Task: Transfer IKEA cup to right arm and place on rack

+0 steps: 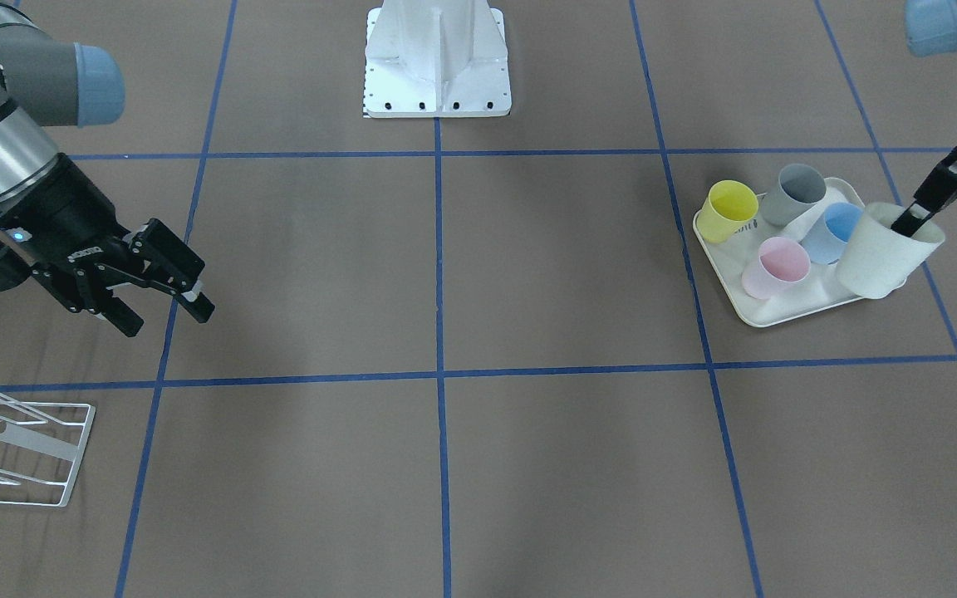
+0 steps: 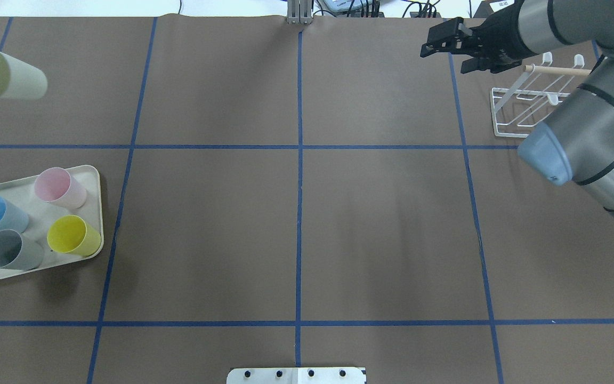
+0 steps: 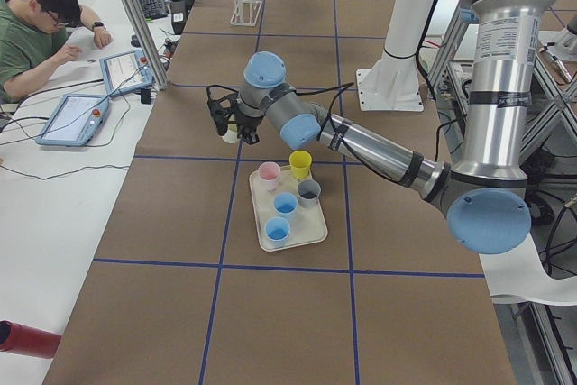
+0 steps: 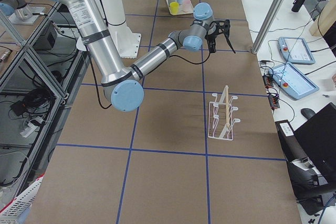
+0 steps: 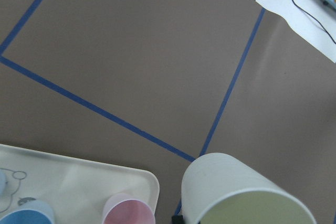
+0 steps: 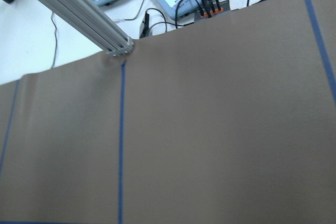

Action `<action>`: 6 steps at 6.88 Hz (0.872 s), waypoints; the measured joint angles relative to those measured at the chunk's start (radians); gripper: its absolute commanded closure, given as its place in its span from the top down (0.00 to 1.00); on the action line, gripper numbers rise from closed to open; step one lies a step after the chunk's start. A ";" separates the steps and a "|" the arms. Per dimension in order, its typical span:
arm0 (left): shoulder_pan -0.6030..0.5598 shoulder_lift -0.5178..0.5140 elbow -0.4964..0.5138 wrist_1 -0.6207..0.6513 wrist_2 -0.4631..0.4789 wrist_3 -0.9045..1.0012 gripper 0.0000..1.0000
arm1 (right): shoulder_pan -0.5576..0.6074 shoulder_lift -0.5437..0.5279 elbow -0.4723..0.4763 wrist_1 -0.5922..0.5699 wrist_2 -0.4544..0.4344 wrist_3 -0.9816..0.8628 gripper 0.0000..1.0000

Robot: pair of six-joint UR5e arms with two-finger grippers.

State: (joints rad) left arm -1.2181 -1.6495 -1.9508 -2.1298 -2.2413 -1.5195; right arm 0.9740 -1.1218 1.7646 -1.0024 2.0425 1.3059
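cups (image 2: 61, 188): on the tray (image 2: 93, 186);
IKEA cup (image 2: 11, 81): raised, past the tray's far side;
rack (image 2: 523, 109): well apart from the tray, at the table's opposite end

Your robot's left arm (image 3: 370, 144) and right arm (image 2: 595, 128) match — silver-grey tubes, pale blue joint caps; the right gripper (image 1: 167, 317) is black, the white base (image 1: 437, 75) dark-screwed.
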 measured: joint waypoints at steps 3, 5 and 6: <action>0.242 -0.141 0.003 -0.217 0.350 -0.504 0.00 | -0.070 0.100 -0.006 0.104 -0.128 0.328 1.00; 0.394 -0.228 0.012 -0.360 0.565 -0.735 0.00 | -0.091 0.138 -0.013 0.234 -0.176 0.525 1.00; 0.469 -0.242 0.032 -0.488 0.663 -0.805 0.00 | -0.107 0.142 -0.017 0.305 -0.194 0.609 1.00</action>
State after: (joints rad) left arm -0.7490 -1.8916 -1.9188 -2.6179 -1.5785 -2.3243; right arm 0.8672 -0.9801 1.7478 -0.6969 1.8490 1.9149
